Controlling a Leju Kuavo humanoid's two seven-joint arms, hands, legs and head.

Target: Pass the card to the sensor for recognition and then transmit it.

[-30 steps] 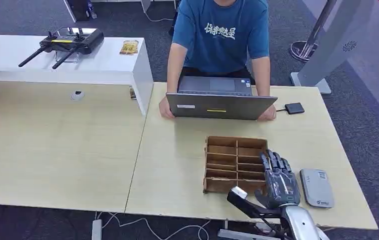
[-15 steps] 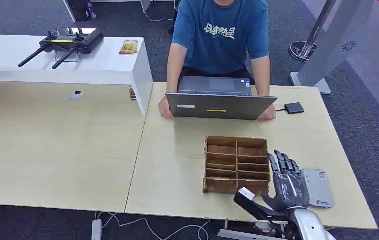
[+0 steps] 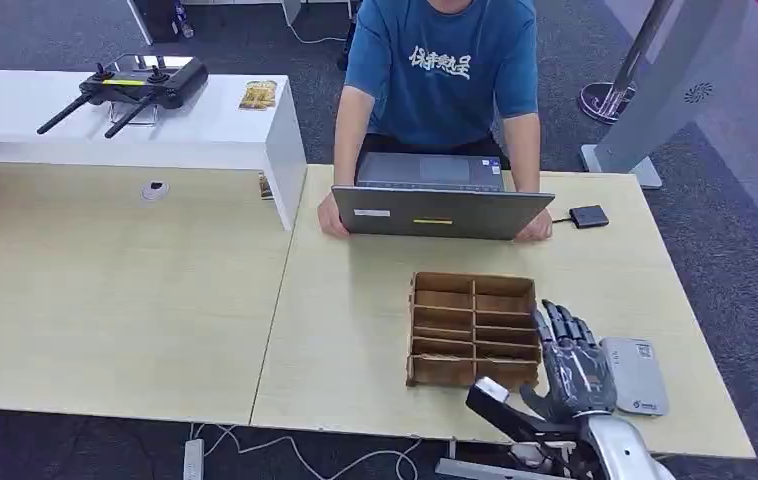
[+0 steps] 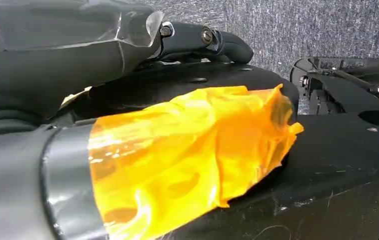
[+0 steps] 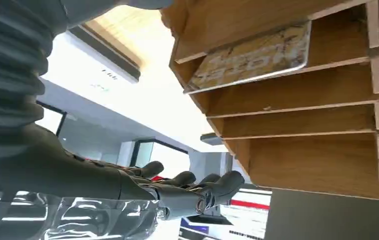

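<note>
Where the head view looks down: right hand (image 3: pixel 575 368) flat, fingers apart, holding nothing, between wooden divider box (image 3: pixel 473 327) and grey card reader (image 3: pixel 634 375). Right wrist view: card (image 5: pixel 255 56) standing in one slot. Left wrist view: left hand (image 4: pixel 127 45), grip unclear.

The right hand (image 3: pixel 575 368) has stayed between the wooden rack (image 3: pixel 472 328) and the grey sensor (image 3: pixel 634 375); seemingly empty.

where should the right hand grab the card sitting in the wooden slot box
Probably by the card's exposed edge at the slot opening, pinched across its flat faces. It stands on edge against a divider of the wooden box, so the right hand should come from above, fingers parallel to the dividers.
</note>
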